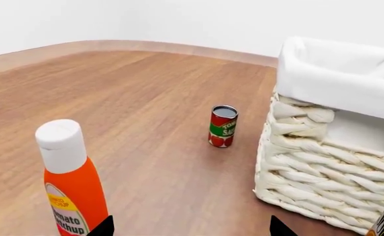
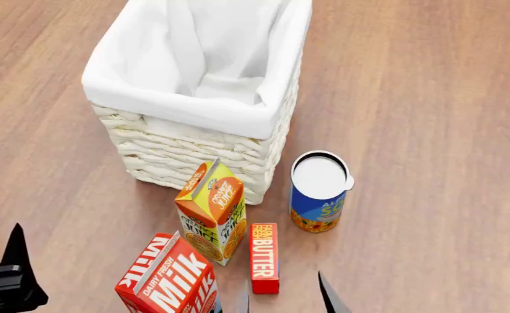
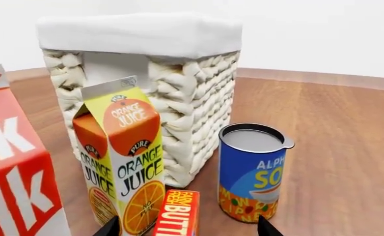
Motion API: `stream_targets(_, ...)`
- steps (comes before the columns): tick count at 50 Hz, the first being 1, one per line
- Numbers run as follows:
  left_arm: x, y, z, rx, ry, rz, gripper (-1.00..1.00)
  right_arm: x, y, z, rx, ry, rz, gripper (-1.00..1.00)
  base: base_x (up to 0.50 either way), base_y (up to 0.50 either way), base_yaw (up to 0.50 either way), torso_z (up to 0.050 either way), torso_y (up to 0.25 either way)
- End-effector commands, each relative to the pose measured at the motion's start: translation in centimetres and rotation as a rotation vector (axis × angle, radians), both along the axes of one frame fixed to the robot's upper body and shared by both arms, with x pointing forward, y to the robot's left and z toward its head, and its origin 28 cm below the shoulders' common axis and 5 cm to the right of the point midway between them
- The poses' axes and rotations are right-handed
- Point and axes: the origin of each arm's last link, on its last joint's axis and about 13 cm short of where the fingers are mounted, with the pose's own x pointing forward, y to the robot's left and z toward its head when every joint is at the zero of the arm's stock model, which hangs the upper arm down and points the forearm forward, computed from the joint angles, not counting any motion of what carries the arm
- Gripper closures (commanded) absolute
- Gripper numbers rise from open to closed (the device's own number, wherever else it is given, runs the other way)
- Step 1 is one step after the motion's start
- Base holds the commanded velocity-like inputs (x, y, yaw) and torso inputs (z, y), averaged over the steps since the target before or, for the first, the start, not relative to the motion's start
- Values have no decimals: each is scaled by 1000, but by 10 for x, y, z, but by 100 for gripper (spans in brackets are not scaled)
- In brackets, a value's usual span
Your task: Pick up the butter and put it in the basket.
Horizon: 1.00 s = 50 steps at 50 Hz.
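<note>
Butter (image 2: 265, 258) lies flat on the wood floor at the near edge of the head view, its long axis running near to far, with the white lettering reading along that length.

Going left to right: my left gripper (image 2: 12, 277) sits far off at the left edge, and I see only dark parts of it there, so I cannot tell how its fingers stand. Its wrist view shows two dark tips spread wide with nothing between them, so I judge it open and empty, facing a ketchup bottle (image 1: 74, 184), a tomato can (image 1: 223, 126) and the basket (image 1: 323, 162). Next comes the milk (image 2: 169, 280), then the juice (image 2: 211, 212) just beside the butter's left side. Right of the butter stands the soup can (image 2: 319, 192), a little apart and farther off.

My right gripper (image 2: 283, 301) is just short of the butter's near end, tips parted and empty; in its wrist view the butter (image 3: 177, 214) shows between the two tips (image 3: 185, 227). So the right arm is clearly the nearer one, and I would reach forward and down, fingers closing across the narrow width. The juice leaves little room on the left. The basket stands just beyond the juice, to the far left.
</note>
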Motion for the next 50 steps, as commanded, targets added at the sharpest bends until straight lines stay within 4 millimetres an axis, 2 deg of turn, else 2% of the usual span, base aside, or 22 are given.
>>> stream_targets(1, -2, 0, 2, -5, -5, -3, -100, 5, -1, 1, -4, 31, 1, -100, 0, 0, 0, 0, 0)
stream_targets(25, -6, -1, 6, -14, -12, -13, -100, 15, -1, -2, -12, 135, 20, -100, 0, 0, 0, 0, 0)
stream_targets(50, -10, -3, 9, -25, -21, -23, -100, 27, -3, 5, -35, 158, 9, -100, 0, 0, 0, 0, 0)
